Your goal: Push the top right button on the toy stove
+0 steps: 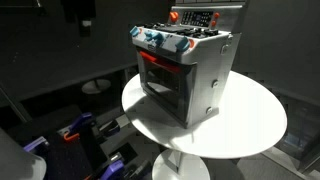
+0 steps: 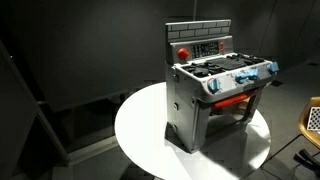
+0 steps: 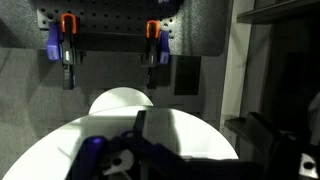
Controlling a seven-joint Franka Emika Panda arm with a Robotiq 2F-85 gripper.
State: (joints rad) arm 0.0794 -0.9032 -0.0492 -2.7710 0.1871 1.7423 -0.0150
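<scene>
We see a round white worktop [image 1: 250, 125] [image 2: 140, 130] on a single pedestal, in a dark room. The toy stove [image 1: 195, 65] [image 2: 215, 90] stands upright on it, near the middle in both exterior views, with bare white surface all around its base. It is a boxy silver-grey toy with a dark hob on top. A tall back panel [image 1: 200, 18] [image 2: 200, 47] rises behind the hob, grey across its face, and in an exterior view it is capped by a grey brick pattern. Below the hob, the oven door has a red handle. A row of blue-and-red knobs [image 1: 160, 40] [image 2: 245, 80] runs along the front edge. On the panel we can pick out one round red button [image 2: 183, 52]; the others are too small to tell apart.

In the wrist view, the end effector [image 3: 150, 150] is only a dark, blurred shape low in the frame above the worktop, and we cannot tell whether its fingers are apart or together. Beyond it, two orange-and-blue clamps [image 3: 67, 40] hang on a dark pegboard [image 3: 110, 20].
</scene>
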